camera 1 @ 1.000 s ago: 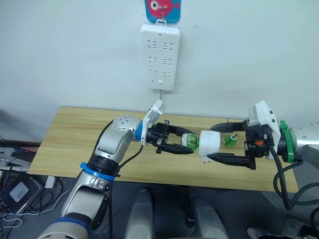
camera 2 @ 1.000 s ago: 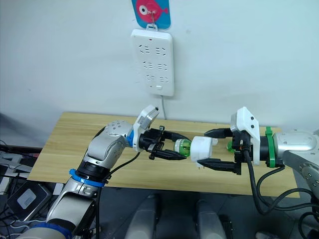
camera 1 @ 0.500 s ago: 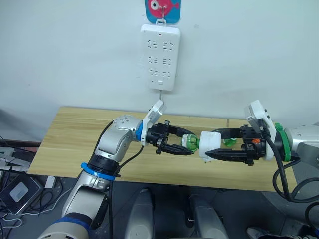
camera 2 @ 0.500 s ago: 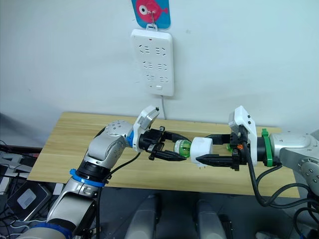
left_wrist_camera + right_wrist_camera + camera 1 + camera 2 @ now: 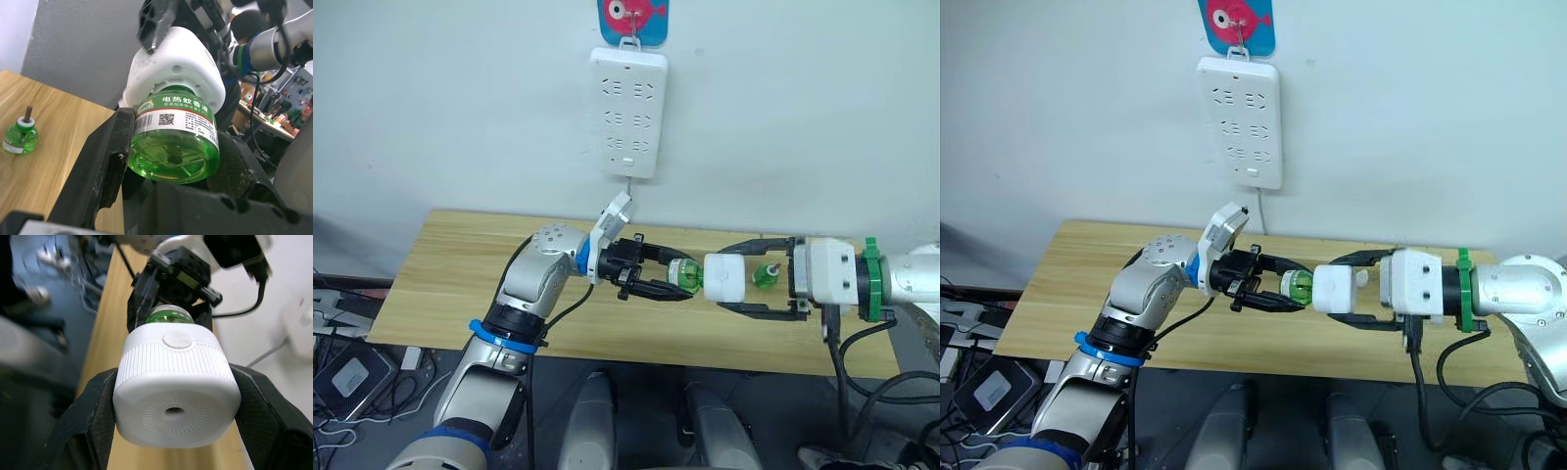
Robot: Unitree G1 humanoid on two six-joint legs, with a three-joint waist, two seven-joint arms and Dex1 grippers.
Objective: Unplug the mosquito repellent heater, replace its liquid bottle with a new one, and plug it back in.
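The white mosquito repellent heater [image 5: 724, 280] hangs above the table with a green liquid bottle [image 5: 683, 278] set into its base. My left gripper [image 5: 677, 281] is shut on that bottle; its fingers [image 5: 105, 166] press the bottle's [image 5: 173, 142] sides. My right gripper [image 5: 728, 279] is shut on the heater from the other end. In the right wrist view its fingers [image 5: 93, 411] flank the heater [image 5: 176, 391], whose round vent hole faces the camera. A second green bottle [image 5: 765, 276] stands on the table to the right of the heater, its wick uncovered [image 5: 19, 134].
A long white power strip [image 5: 628, 113] hangs on the wall under a fish-shaped hook, its cord running down behind the wooden table [image 5: 460, 264]. Cables and a device lie on the floor at the left.
My right gripper has rolled about its own axis and closed on the heater, so its fingers now sit above and below it. The left gripper and bottle have hardly moved.
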